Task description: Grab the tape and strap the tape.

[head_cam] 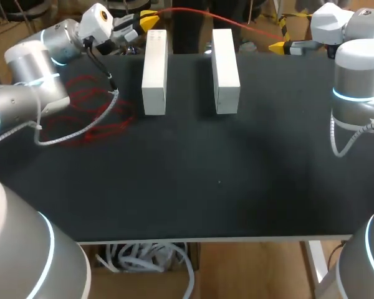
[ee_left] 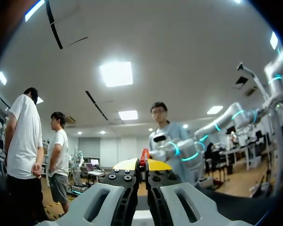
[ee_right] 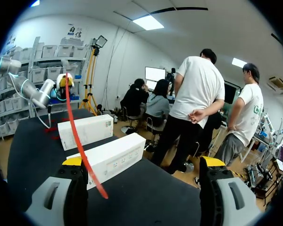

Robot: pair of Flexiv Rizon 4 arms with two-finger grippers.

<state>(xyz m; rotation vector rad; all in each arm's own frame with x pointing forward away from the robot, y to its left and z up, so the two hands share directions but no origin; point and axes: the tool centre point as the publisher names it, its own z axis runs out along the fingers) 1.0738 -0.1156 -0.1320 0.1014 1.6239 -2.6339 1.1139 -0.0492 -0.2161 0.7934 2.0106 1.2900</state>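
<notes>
– Tape (ee_right: 76, 134) location? We want that logged first.
– Red strip, off the table (head_cam: 206, 187), strung in the air along its far edge. One end is at our left gripper (ee_left: 142, 164), the other reaches our right gripper (ee_right: 141, 162).
– Jaws?
– Left: pinched narrow on the tape's end, with red wedged between them in its wrist view. Right: wide. The tape runs just inside one finger (ee_right: 71, 162) and the other finger is well apart from it. We read no hold on that side.
– Why carried up there?
– Our guess is clearance. The left box (head_cam: 154, 71) and right box (head_cam: 225, 68), both white, lie side by side with a gap between them, their ends at the far edge. In the head view the strip crosses past those far ends. A line spanned between both grippers could then be lowered across the boxes for strapping.
– Stage?
– The grab looks done on the left only. We judge the right must close on its end before any pull, or the strip may slide off that finger.
– Anything else on the table?
– Red loops (head_cam: 93, 115) near its left edge. Spare tape or a marking, we cannot tell.
</notes>
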